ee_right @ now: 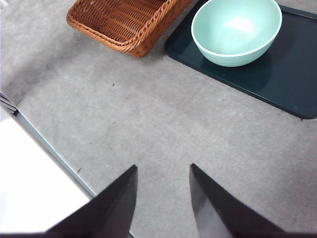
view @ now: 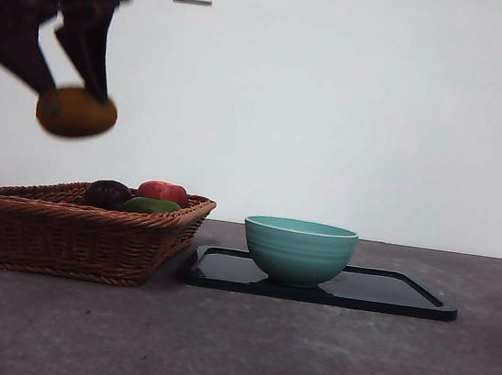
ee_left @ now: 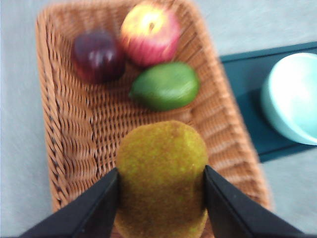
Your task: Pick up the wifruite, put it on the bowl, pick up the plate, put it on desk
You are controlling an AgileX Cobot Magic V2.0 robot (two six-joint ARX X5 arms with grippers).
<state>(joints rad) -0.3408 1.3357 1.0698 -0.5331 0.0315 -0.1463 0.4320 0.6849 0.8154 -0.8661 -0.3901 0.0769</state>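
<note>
My left gripper (ee_left: 161, 181) has its two black jaws pressed against both sides of the wifruite (ee_left: 162, 178), a small oval fruit with dull golden-brown skin, and I see it held clear in the air above the woven brown wicker basket (ee_left: 64, 148). From the front, that gripper (view: 78, 95) hangs high at the left with the wifruite (view: 77, 113) at its tips, well above the basket (view: 78, 239). Down in the basket lie a red apple (ee_left: 150, 33), a dark purple round fruit (ee_left: 98, 55) and a green oval fruit (ee_left: 165, 85). Beside the basket, the deep round teal-green ceramic bowl (view: 298, 249) stands on a flat dark rectangular plate (view: 403, 295), which rests on the dark grey-brown matte desk (view: 229, 351). My right gripper (ee_right: 162, 198) waits over bare desk with its jaws parted a little and nothing between them, the bowl (ee_right: 237, 30) well apart from it.
</note>
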